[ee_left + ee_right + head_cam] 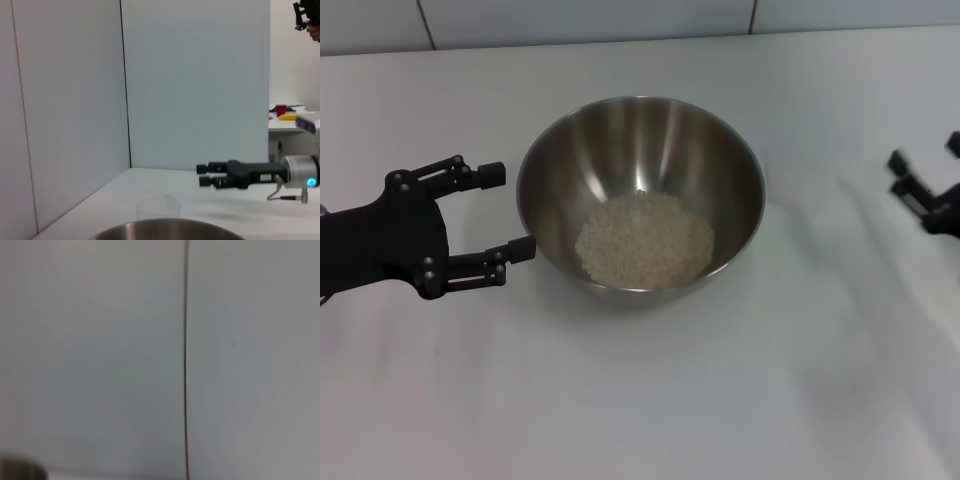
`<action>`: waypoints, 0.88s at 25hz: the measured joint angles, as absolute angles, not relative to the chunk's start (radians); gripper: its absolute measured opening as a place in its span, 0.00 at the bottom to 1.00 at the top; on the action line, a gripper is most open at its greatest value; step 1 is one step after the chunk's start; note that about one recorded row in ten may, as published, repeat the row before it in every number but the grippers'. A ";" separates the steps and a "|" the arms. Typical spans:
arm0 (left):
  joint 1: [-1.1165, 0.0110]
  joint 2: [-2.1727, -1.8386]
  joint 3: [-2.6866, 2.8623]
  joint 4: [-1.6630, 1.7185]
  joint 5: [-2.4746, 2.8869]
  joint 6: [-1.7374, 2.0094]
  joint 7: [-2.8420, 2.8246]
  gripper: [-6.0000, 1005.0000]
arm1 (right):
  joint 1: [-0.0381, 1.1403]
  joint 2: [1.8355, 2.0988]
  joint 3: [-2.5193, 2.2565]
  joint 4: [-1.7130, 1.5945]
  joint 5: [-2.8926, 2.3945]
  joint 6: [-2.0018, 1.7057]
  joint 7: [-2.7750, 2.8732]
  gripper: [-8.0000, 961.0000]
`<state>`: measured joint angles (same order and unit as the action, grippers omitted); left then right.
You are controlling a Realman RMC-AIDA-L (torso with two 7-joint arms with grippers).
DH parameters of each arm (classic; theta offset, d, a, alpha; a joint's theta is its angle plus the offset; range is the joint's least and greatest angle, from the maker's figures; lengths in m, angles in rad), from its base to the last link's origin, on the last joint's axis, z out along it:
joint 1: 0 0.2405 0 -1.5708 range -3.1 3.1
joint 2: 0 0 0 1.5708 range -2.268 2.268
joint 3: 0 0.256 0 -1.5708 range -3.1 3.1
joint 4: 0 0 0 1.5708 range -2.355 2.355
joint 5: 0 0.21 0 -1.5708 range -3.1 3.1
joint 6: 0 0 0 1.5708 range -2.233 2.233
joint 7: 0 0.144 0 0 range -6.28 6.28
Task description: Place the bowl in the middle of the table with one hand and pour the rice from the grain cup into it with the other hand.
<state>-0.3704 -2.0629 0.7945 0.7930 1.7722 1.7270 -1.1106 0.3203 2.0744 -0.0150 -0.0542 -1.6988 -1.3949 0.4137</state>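
White counter point(650, 400) fills nearly the whole head view, backed by pale wall panels with thin dark seams. Near its middle stands the bowl point(640, 150), a wide steel basin with a shiny brushed inside, upright on the surface. At its bottom lies the rice point(645, 240), a pale round heap of grains covering the floor of the bowl and leaning a little toward the near side.

Just beside the bowl's rim on the robot's left hovers the left gripper point(510, 212); its black fingers point(490, 173) stand well apart, tips close to the bowl's outer wall, holding nothing. I cannot tell whether the nearer tip touches the steel.

Off at the counter's right edge, well apart from the bowl, sits the right gripper point(923, 168), only partly in the head view. From the left wrist view it appears side-on above the counter, reaching out from its silver wrist; its fingers point(206, 167) sit slightly apart with nothing between them.

That same view shows the grain cup point(158, 208), clear-walled and upright on the counter just beyond the bowl's rim, apparently empty.
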 joint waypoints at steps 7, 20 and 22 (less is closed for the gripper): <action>-0.367 -2.057 0.793 0.793 1.778 1.731 -1.115 0.83 | 0.334 2.067 -0.264 -0.466 -1.846 -1.644 1.116 0.81; -0.325 -2.048 0.802 0.793 1.780 1.804 -1.115 0.83 | 0.400 2.078 -0.596 -0.744 -1.926 -1.724 1.170 0.81; -0.325 -2.049 0.803 0.793 1.781 1.804 -1.115 0.83 | 0.422 2.080 -0.613 -0.748 -1.916 -1.717 1.153 0.81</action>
<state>-0.3246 -2.0490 0.8031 0.7930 1.7809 1.8041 -1.1154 0.4216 2.0802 -0.6126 -0.7477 -1.9158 -1.7174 1.1529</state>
